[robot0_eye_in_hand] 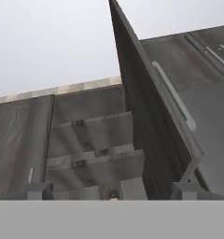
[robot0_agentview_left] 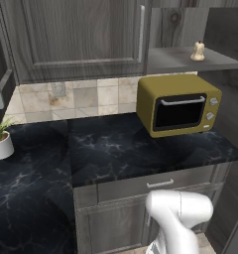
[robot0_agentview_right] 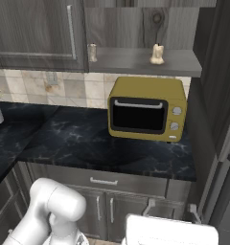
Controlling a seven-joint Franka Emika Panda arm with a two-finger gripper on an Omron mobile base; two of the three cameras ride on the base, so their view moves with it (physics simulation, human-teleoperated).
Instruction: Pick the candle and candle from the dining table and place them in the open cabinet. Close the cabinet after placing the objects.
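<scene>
Open and empty, the gripper (robot0_eye_in_hand: 112, 190) points up along the edge of the cabinet's open door (robot0_eye_in_hand: 149, 116). Two cream candles stand upright on the cabinet (robot0_agentview_right: 136, 61) shelf above the yellow microwave (robot0_agentview_right: 146, 108).

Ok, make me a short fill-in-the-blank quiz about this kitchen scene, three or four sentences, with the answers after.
1. The microwave on the counter is coloured ____.
2. The candles stand on the open cabinet's ____.
3. The microwave sits ____ those candles.
4. At the far left of the counter stands a potted ____ in a white pot.

Missing words: yellow; shelf; below; plant
</scene>
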